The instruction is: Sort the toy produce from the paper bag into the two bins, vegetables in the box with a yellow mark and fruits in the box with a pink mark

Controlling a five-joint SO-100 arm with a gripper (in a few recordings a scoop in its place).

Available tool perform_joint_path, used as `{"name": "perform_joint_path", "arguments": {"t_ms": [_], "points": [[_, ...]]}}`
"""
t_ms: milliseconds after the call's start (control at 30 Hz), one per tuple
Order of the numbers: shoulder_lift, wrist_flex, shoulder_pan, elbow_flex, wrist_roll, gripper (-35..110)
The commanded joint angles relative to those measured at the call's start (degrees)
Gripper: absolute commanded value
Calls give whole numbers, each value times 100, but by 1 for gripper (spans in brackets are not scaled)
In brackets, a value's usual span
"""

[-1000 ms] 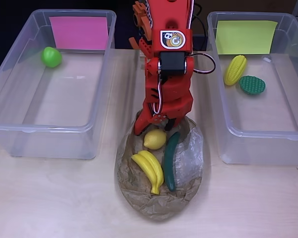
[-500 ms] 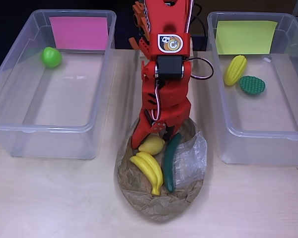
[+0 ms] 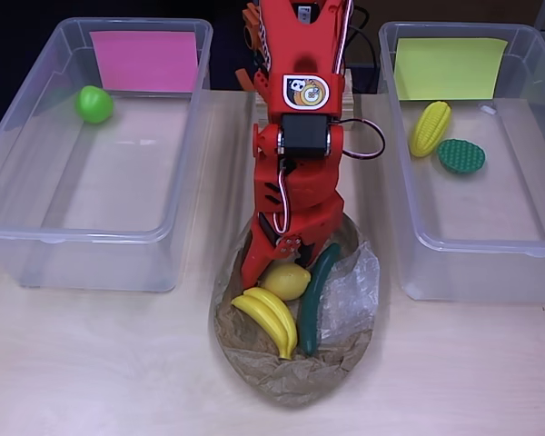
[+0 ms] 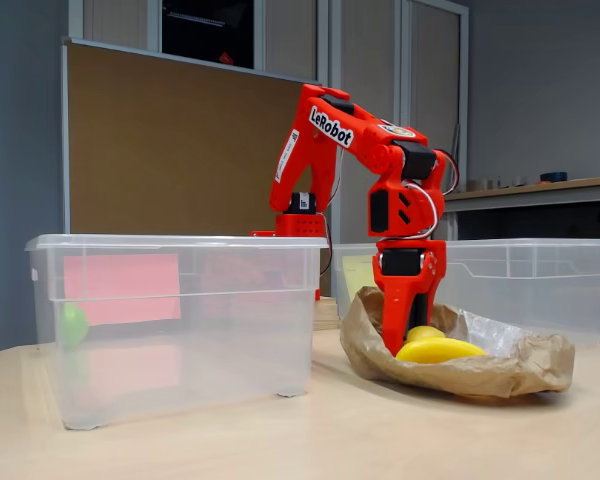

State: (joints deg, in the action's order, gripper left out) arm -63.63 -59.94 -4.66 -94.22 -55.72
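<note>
Crumpled brown paper bag (image 3: 291, 372) lay open on the wooden table (image 3: 91, 363) between the two clear bins, and the red gripper (image 3: 277, 262) reached down into its mouth. Its fingers (image 3: 254, 263) stood at the yellow lemon (image 3: 286, 281), one on the lemon's left side; whether they had closed on it could not be determined in the overhead view. Just below the fingers lay the yellow banana bunch (image 3: 268, 318), and just right of them the dark green cucumber (image 3: 315, 295). Well left of the fingers, the pink-marked bin (image 3: 36, 245) held a green fruit (image 3: 94, 104). Well right of them, the yellow-marked bin (image 3: 527, 263) held a corn cob (image 3: 430, 128) and a flat green vegetable (image 3: 460, 155).
</note>
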Motion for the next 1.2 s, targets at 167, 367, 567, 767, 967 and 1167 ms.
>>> {"name": "perform_joint_path", "arguments": {"t_ms": [167,367,567,767,967,1167], "points": [[-255,-149,-193,237,316,37],[-35,334,-413,343,940,38],[202,457,-457,431,1222,34],[281,536,-483,422,1266,22],[-211,193,-492,352,1107,19],[-1503,-712,-501,229,896,19]]}}
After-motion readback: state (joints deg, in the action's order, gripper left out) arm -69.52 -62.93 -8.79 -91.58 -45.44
